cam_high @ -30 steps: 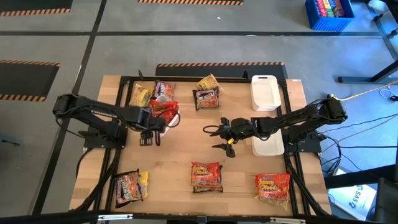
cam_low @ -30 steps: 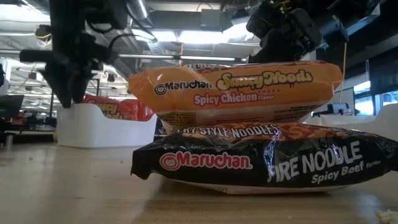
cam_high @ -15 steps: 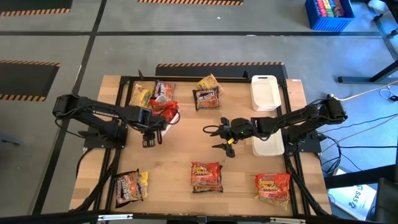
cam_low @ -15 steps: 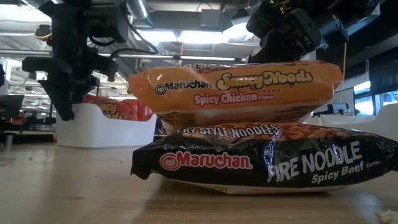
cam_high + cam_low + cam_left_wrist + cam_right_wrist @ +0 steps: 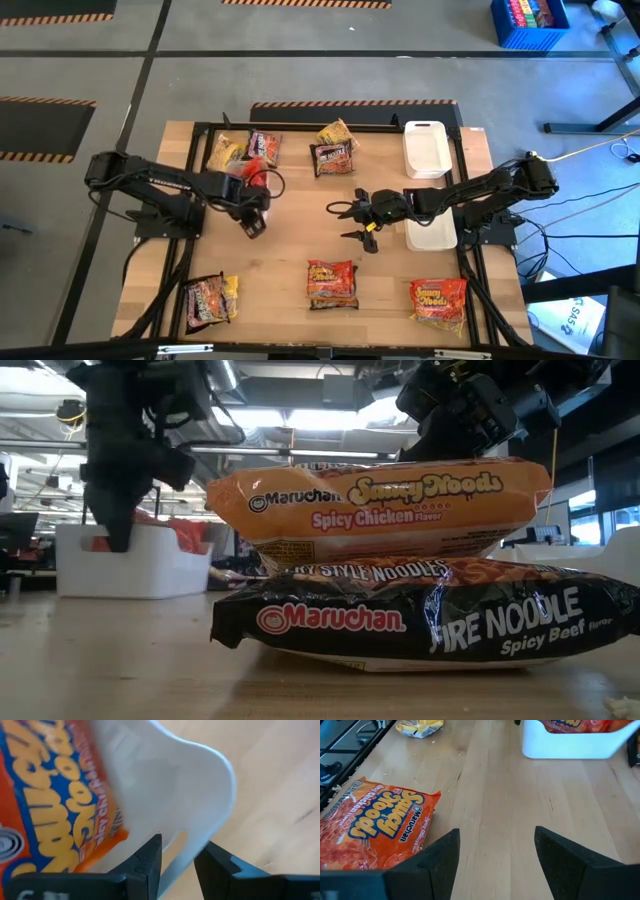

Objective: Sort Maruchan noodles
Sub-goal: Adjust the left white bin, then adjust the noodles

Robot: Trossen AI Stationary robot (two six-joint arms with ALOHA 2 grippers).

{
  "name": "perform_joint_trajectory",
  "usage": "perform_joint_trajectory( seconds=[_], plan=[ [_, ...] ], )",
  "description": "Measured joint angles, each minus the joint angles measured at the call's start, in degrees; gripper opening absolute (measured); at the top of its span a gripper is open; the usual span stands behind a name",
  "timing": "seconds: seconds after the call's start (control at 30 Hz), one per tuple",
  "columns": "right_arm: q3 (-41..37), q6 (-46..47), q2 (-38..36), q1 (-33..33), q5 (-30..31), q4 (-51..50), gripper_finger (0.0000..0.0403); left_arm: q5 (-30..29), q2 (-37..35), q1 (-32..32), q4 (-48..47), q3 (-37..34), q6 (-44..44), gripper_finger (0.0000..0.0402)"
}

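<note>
Pale wooden planks form the tabletop (image 5: 300, 240), framed by black rails. Near its left edge, the left gripper (image 5: 177, 862) is closed on the rim of a white plastic tray (image 5: 175, 795) in which a red-orange crinkly Maruchan packet (image 5: 55, 805) is held. At mid-table the right gripper (image 5: 345, 222) is held over bare wood with its fingers spread and nothing between them. Other noodle packets (image 5: 332, 283) are scattered along the near and far edges.
</note>
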Motion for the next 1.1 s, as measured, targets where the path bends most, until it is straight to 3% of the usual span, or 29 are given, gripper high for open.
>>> perform_joint_trajectory(
  seconds=[0.17,0.27,0.6,0.83,0.93,1.1],
  plan=[
    [0.00,0.07,0.00,0.00,0.02,0.00,0.0237,0.73,0.00,-3.03,8.89,0.00,-8.25,0.0102],
    [0.00,0.08,0.00,0.00,0.02,0.00,0.0237,0.66,0.00,-4.32,11.44,0.02,-7.92,0.0102],
    [0.00,0.22,0.00,0.00,0.00,-0.02,0.0237,0.80,-0.02,-4.85,10.62,0.44,-3.89,0.0138],
    [0.00,0.23,0.00,0.00,-0.07,0.00,0.0237,3.76,-2.30,-3.28,6.21,7.95,-0.51,0.0141],
    [0.00,0.24,0.00,0.00,-0.09,-0.02,0.0237,1.34,-4.25,-3.24,0.36,12.72,1.84,0.0138],
    [0.02,0.22,0.00,0.00,-0.04,0.28,0.0237,-8.58,-8.15,-3.23,-8.03,18.15,6.36,0.0137]
  ],
)
